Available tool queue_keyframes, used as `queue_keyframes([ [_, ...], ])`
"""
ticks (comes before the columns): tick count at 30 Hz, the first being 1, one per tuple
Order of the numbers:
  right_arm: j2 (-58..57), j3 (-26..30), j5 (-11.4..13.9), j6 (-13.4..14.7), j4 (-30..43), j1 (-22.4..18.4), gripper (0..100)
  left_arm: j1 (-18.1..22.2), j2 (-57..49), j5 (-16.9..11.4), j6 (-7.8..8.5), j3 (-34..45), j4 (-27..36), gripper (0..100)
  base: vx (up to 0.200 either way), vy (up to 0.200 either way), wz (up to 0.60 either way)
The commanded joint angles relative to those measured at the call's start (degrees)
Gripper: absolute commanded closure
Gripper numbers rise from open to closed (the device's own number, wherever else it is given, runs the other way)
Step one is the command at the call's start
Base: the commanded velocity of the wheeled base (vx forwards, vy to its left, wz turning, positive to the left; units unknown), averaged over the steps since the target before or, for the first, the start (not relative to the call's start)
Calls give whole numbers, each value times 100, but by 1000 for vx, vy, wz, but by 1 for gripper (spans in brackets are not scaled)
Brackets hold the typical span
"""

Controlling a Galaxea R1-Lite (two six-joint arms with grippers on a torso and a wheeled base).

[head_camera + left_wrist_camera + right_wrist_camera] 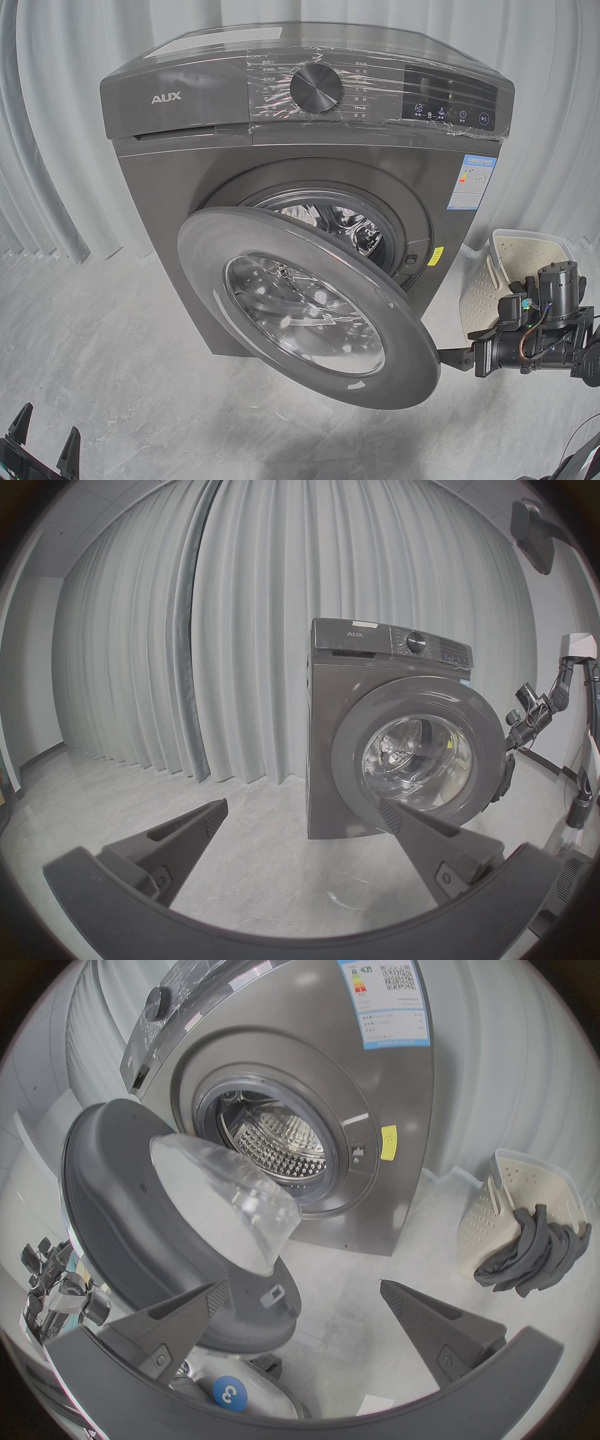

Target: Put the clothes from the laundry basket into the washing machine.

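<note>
Grey clothes hang over the basket rim, right of the washer; none loaded yet. Door open, drum apparently empty. Left hand and right hand both spread wide, holding nothing.

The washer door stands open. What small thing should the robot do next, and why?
Probably push the door further open with the right gripper. The door stands only partly open, the gripper is open and empty, and the grey clothes hang over the basket's rim, not yet picked up.
</note>
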Motion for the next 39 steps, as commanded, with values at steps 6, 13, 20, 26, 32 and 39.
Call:
queue_keyframes([
  [6,-149,307,261,-14,-1,592,0,2,-70,2,-2,84,-1,0,0,0,0],
  [13,9,17,199,4,-80,390,0,2,-79,11,-2,84,-1,0,0,0,0],
  [20,1178,-528,-548,478,-598,486,0,2,-79,2,-2,84,-1,0,0,0,0],
  [26,2206,-941,-908,680,-1222,697,0,2,-79,11,-2,92,-1,0,0,0,0],
  [32,2874,-1354,-1075,671,-1257,776,0,2,-70,11,-2,84,-1,0,0,0,0],
  [39,3006,-1275,-1023,680,-1504,1119,0,2,-79,11,-2,84,-1,0,0,0,0],
])
